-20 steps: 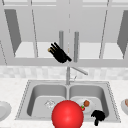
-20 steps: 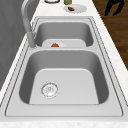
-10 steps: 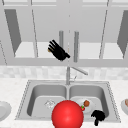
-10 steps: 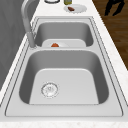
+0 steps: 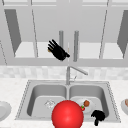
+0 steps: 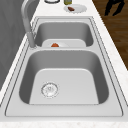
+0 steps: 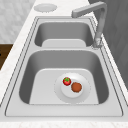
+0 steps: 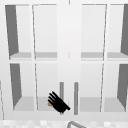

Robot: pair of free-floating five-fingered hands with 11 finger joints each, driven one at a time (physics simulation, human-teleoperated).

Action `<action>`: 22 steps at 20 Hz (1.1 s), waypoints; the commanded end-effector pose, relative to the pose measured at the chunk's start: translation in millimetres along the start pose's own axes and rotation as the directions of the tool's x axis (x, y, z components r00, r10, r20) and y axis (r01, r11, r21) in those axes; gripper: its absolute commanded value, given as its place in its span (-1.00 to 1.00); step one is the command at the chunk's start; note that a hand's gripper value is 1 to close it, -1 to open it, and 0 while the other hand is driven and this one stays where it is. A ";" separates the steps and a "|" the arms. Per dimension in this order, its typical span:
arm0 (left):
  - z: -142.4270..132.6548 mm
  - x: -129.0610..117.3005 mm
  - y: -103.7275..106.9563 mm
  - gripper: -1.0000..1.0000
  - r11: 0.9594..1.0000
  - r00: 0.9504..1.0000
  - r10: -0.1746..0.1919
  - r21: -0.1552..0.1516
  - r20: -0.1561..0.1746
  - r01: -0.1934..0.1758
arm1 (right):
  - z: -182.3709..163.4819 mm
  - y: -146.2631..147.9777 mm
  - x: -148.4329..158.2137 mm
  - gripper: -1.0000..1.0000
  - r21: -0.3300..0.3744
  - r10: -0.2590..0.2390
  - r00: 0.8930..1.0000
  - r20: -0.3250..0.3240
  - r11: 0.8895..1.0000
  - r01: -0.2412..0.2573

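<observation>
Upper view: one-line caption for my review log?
Left hand, fingers straight, raised before the glass-fronted wall cabinet, just left of its left door handle.

I see the faucet rising at the sink's back edge between the two basins. A drain sits in the left basin's floor. A red ball is at the sink's front edge. A bare plate lies at the counter's left end.
</observation>
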 end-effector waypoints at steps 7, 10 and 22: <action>4.3 -18.4 -7.0 1.00 0.992 0.999 -0.001 0.128 -0.047 0.007 | 0.0 0.0 0.0 0.00 0.000 0.000 1.000 0.000 1.000 0.000; 8.4 -11.2 10.4 1.00 0.993 0.998 -0.007 0.116 -0.058 0.013 | 0.0 0.0 0.0 0.00 0.000 0.000 1.000 0.000 1.000 0.000; 9.3 22.5 27.1 1.00 0.968 0.965 -0.035 0.230 -0.259 0.097 | 0.0 0.0 0.0 0.00 0.000 0.000 1.000 0.000 1.000 0.000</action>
